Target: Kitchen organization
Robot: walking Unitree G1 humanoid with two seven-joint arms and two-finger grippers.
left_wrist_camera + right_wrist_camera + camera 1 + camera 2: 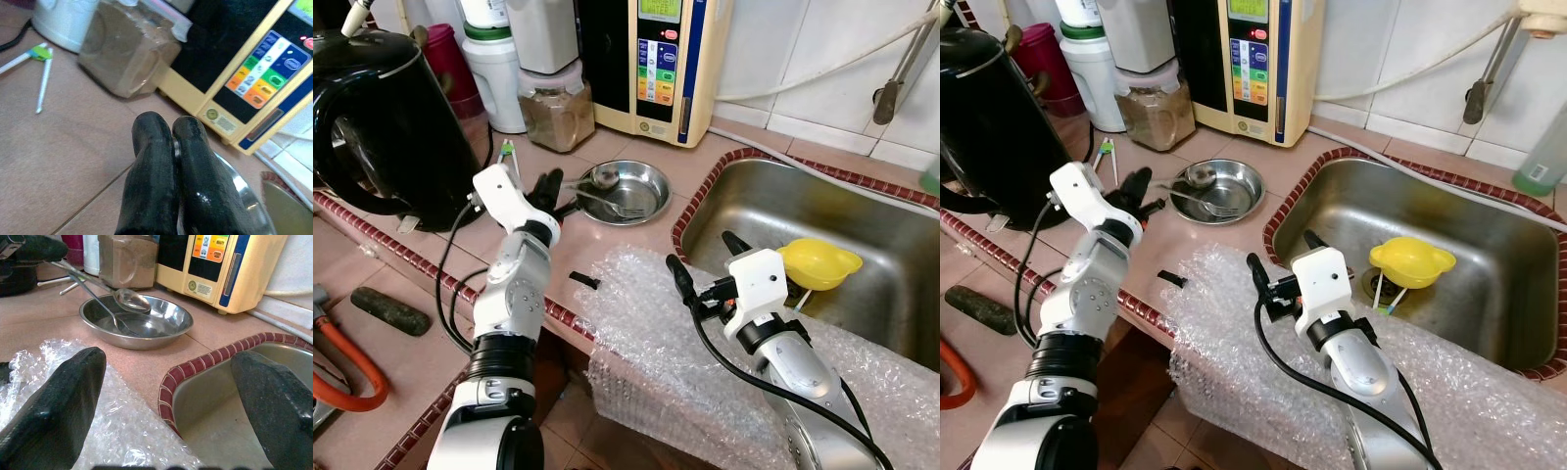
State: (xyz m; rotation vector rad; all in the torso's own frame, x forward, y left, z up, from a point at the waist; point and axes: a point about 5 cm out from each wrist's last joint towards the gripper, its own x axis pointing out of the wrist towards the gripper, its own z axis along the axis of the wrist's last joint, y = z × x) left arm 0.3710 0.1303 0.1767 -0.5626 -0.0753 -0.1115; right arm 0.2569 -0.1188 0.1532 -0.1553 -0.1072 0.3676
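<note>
Largest, I see the sink (pixel 891 294). Left of it lies the steel dish (pixel 651 201) holding spoon (pixel 128 298) and fork (pixel 105 313). My left gripper (pixel 546 188) — clamped, apparently on their handles — sits beyond; my right gripper (pixel 705 257) gapes over the sink's near-left rim.

Place: a home kitchen
Worktop (pixel 636 147): tiled, red-edged
Sink (pixel 862 235): steel, set in
Appliances: black kettle (pixel 382 127), water purifier (pixel 656 64)
Walls: white tiles (pixel 803 49)
</note>
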